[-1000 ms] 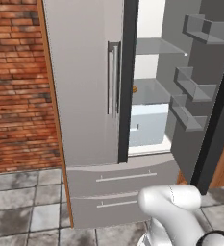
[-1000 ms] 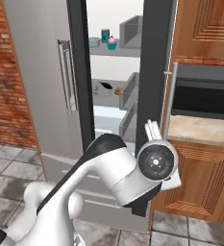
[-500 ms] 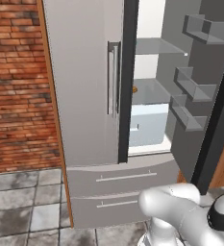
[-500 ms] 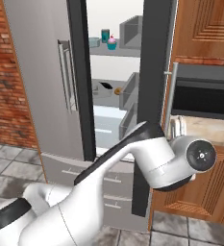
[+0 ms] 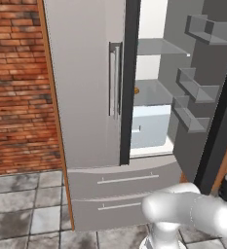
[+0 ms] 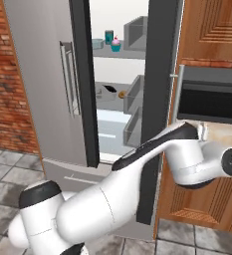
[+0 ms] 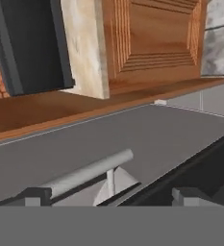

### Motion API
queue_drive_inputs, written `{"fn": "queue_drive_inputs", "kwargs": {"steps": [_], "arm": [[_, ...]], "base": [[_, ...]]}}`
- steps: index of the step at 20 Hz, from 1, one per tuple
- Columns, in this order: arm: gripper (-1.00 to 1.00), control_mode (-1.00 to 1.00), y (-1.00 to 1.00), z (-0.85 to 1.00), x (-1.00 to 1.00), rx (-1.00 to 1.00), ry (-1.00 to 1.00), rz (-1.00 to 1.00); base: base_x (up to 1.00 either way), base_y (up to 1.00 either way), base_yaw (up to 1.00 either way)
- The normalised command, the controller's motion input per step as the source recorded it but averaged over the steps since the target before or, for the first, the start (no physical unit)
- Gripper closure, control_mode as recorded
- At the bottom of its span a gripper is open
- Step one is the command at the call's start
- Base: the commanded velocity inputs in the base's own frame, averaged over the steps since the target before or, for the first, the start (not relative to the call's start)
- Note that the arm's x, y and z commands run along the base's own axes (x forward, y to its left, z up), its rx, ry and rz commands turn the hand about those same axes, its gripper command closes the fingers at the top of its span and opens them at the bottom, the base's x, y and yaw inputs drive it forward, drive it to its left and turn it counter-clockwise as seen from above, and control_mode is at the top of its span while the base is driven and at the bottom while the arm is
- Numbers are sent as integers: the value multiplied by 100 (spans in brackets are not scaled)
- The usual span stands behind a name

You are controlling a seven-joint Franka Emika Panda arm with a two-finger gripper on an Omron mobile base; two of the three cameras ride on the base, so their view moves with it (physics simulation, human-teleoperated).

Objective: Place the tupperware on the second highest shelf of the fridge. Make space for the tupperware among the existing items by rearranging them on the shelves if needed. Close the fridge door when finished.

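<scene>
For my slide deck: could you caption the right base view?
Fridge with its right door open, cupcake and can on the upper shelf, white arm swung toward the wooden cabinets.

I see the fridge [image 5: 85, 87] in matt grey metal with a brushed silver handle [image 5: 115, 78], translucent glass shelves [image 5: 156, 47], rough brick wall [image 5: 17, 87], and grained wooden cabinets [image 6: 212, 30].
</scene>
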Motion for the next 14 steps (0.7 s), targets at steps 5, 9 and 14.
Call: {"fn": "queue_drive_inputs", "kwargs": {"steps": [5, 9, 14], "arm": [[-100, -100, -1, -46, 40, 19, 0, 9], [-100, -100, 2, -35, 26, 16, 0, 14], [-100, -100, 7, -13, 32, 14, 0, 14]], "base": [[0, 0, 0], [0, 0, 0], [0, 0, 0]]}}
